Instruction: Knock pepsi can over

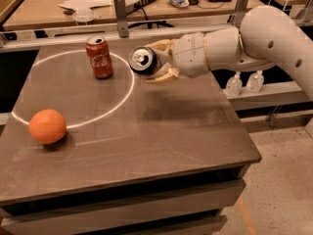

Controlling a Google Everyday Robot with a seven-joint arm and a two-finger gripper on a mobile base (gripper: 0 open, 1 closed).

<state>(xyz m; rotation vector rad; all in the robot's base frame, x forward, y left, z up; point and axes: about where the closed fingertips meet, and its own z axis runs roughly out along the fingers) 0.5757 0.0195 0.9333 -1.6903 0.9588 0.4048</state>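
My pincer grasps the pepsi can near the desk's far edge, right of the red can — it is tipped hard, silver top towards the camera (base hidden). I judge the tipping half done; next, lay it flat and let go.

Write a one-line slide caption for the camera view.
Gripper against the tilted pepsi can at the back of the table, red cola can upright beside it, orange nearer the camera.

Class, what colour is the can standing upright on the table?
The upright can is red with white script, camera view; gripper at the tilted pepsi can beside it.
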